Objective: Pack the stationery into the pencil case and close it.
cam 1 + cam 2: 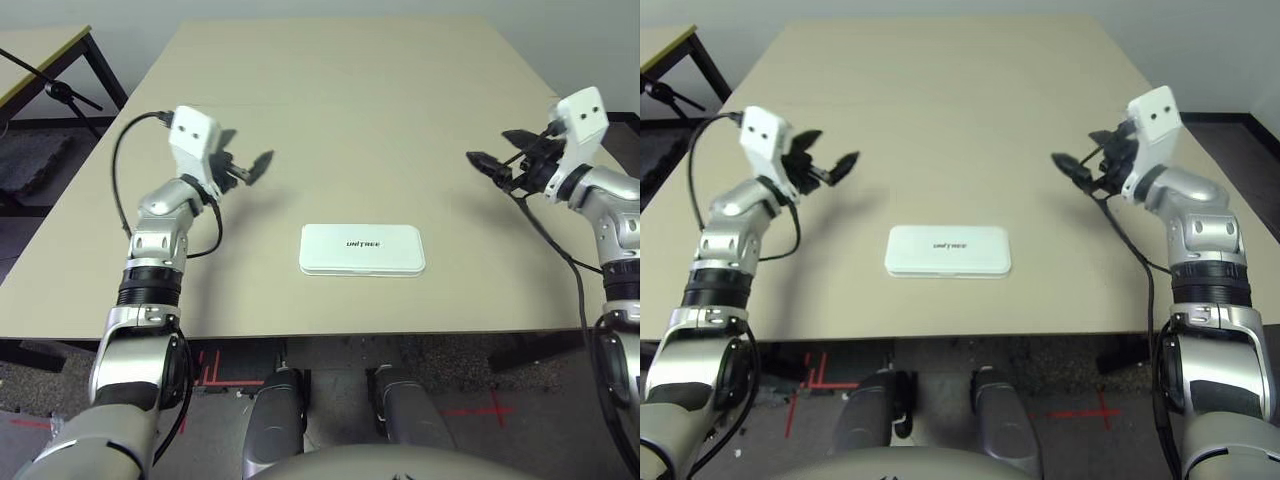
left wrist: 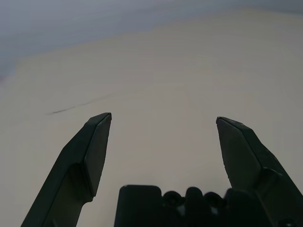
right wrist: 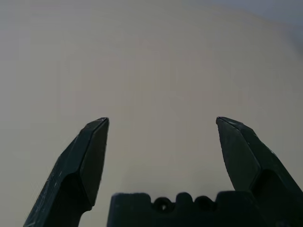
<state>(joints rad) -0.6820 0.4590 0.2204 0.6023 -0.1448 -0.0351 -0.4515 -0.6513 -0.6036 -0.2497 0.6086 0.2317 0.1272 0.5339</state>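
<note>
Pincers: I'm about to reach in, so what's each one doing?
Left pincer: open, holding nothing.
Right pincer: open, holding nothing.

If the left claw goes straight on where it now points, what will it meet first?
Probably nothing soon: ahead of the left claw I see only bare tabletop. It might touch that surface eventually, but depth is unclear.

"UNITREE" on white case lid (image 1: pixel 362 244)
</note>
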